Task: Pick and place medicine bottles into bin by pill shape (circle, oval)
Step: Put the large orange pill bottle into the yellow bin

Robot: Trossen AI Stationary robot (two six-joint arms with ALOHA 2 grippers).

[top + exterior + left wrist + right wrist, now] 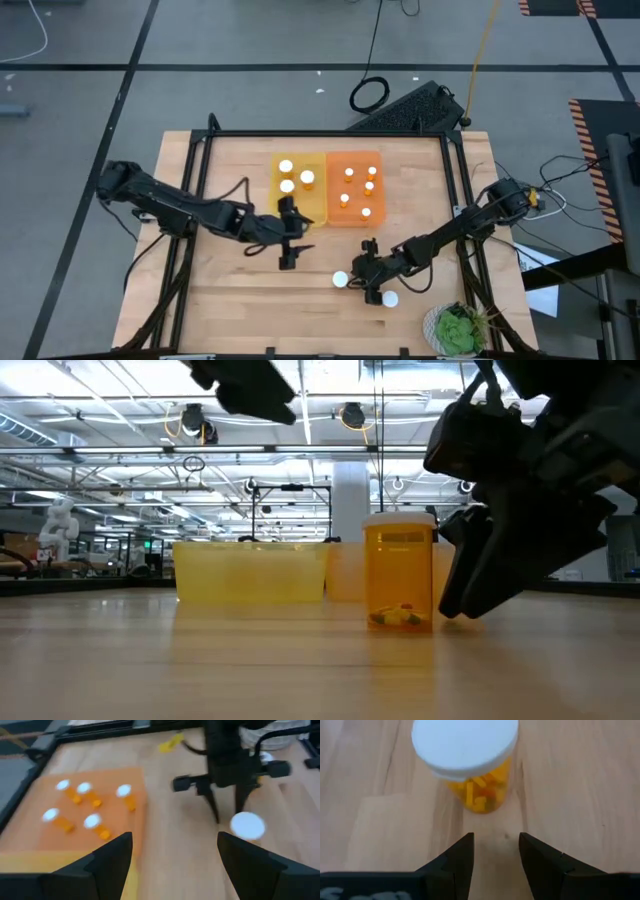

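Landmark: the white-capped amber bottle [400,571] standing upright on the wooden counter [250,300], on its near half, in front of the two trays. Yellow pills sit loose in its bottom; shape too small to call.

Right gripper [366,272] is just beside that bottle, low over the counter and pointed at it. Jaws are parted, a narrow gap between them, nothing held; the bottle stands just ahead of the tips and is not between them in the right wrist view. In the low view the dark gripper body sits close on one side of the bottle; I cannot tell if it touches.

A second white-capped bottle [390,299] stands near the first, closer to the counter's near edge, also beside the right gripper.

Left gripper [289,240] is farther back from the bottle, raised above the counter and near the front edge of the yellow tray. Jaws are spread wide, empty.

Beyond the bottle, the yellow tray [279,208] and the orange tray [333,200] sit side by side, edges touching. Yellow tray holds three bottles with larger white caps. Orange tray holds five bottles with smaller caps.

Potted green plant [459,330] sits at the counter's near corner, on the right arm's side, apart from the bottle.
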